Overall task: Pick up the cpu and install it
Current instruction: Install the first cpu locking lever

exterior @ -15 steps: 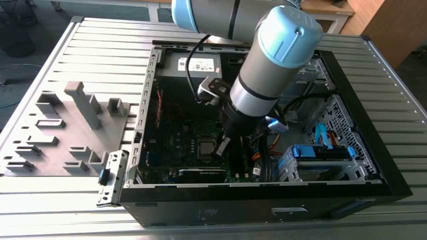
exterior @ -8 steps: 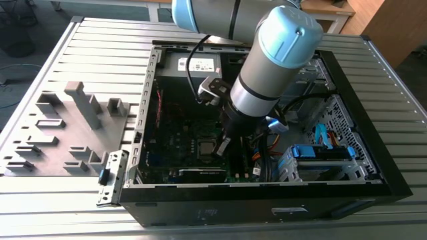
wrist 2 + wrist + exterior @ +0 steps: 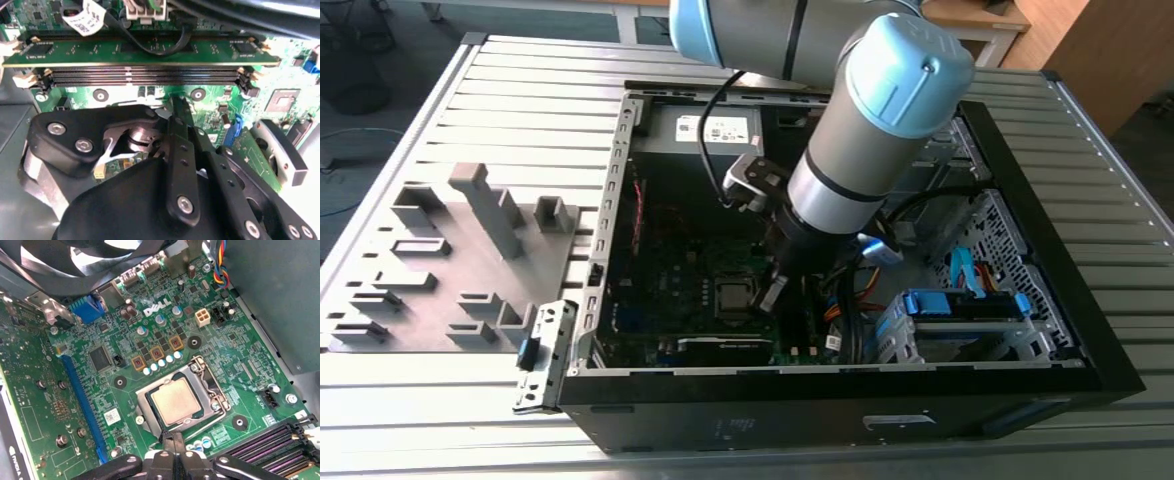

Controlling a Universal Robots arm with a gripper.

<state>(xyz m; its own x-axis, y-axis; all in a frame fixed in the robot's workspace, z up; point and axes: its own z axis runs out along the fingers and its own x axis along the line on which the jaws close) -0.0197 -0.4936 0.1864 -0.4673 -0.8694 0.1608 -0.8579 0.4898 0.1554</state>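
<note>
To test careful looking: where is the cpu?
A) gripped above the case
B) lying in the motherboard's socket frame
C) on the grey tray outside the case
B: in the first wrist view the cpu lies flat within the socket frame, the gripper close beside the frame's edge.

1. We see the computer case [image 3: 761, 420] lying open on the bench [image 3: 520, 90], with a moulded tray [image 3: 520, 275] beside it on the exterior view's left.
2. Inside it we find the motherboard [image 3: 85, 385], with the power-supply box [image 3: 700, 125] at the far end and the drive cage [image 3: 961, 320] at the exterior view's right.
3. The cpu [image 3: 174, 399] lies in the socket frame [image 3: 200, 369].
4. The memory stick [image 3: 140, 54] stands just beside a second slot [image 3: 145, 75].
5. The gripper [image 3: 175, 440] hangs just beside the socket frame.
</note>
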